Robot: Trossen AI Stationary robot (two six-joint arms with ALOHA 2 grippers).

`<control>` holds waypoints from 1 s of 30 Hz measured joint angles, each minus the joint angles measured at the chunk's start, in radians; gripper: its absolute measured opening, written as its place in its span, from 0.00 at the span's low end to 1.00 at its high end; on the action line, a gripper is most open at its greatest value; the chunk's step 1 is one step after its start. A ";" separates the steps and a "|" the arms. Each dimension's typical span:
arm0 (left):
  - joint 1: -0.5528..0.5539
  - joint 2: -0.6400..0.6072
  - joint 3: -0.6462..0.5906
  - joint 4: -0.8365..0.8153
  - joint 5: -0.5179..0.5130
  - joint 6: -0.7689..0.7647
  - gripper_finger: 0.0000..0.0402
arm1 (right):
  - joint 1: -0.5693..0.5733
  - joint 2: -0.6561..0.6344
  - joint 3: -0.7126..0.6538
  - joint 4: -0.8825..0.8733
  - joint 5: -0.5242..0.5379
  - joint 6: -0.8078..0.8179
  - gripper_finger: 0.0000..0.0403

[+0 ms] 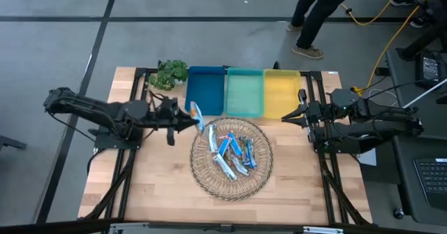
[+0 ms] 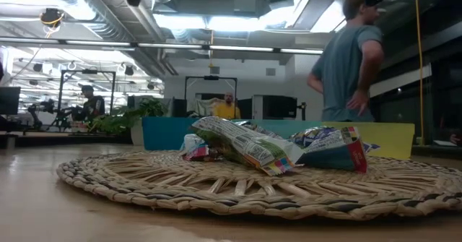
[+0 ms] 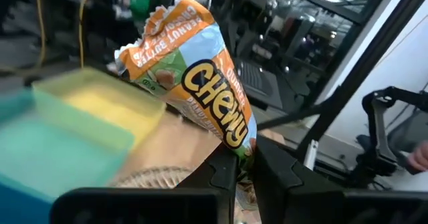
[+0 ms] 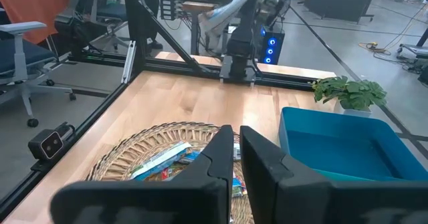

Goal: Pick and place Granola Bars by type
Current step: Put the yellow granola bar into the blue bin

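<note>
Several granola bars (image 1: 234, 154), mostly in blue wrappers, lie heaped on a round woven mat (image 1: 202, 174); the low view shows the bars (image 2: 274, 148) on this mat (image 2: 144, 180). My left gripper (image 1: 187, 119) hovers over the mat's far-left edge, near the blue bin, and is shut on one blue-and-orange "Chewy" bar (image 3: 200, 70). That bar (image 1: 195, 112) is off the mat. My right gripper (image 1: 285, 117) waits, shut, at the mat's far-right side, near the yellow bin. Its fingertips (image 4: 236, 144) touch nothing. My left gripper pinches the Chewy bar between its two fingers (image 3: 224, 174) at one end of the wrapper (image 3: 242, 150). The rest of the bar stands out beyond the fingertips, lifted clear of the mat and table, with its crimped orange end (image 3: 154, 33) farthest from the fingers.
Three open bins stand side by side along the far edge: blue (image 1: 204, 91), teal (image 1: 244, 91) and yellow (image 1: 281, 91). A small green plant (image 1: 171, 73) sits left of the blue bin. A person (image 1: 318, 17) stands beyond the far edge. Bare wood lies left and right of the mat.
</note>
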 joint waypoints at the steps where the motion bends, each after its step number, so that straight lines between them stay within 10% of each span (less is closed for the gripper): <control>1: 0.010 -0.014 0.000 -0.001 0.005 0.020 0.07 | 0.000 0.000 0.000 0.000 0.000 0.000 0.08; 16: 0.220 -0.003 0.442 -0.586 0.138 0.269 0.07 | 0.000 0.000 0.000 -0.016 0.000 0.000 0.08; 30: 0.540 0.162 0.598 -0.763 0.263 0.346 0.07 | 0.000 0.000 0.000 -0.016 0.011 0.000 0.08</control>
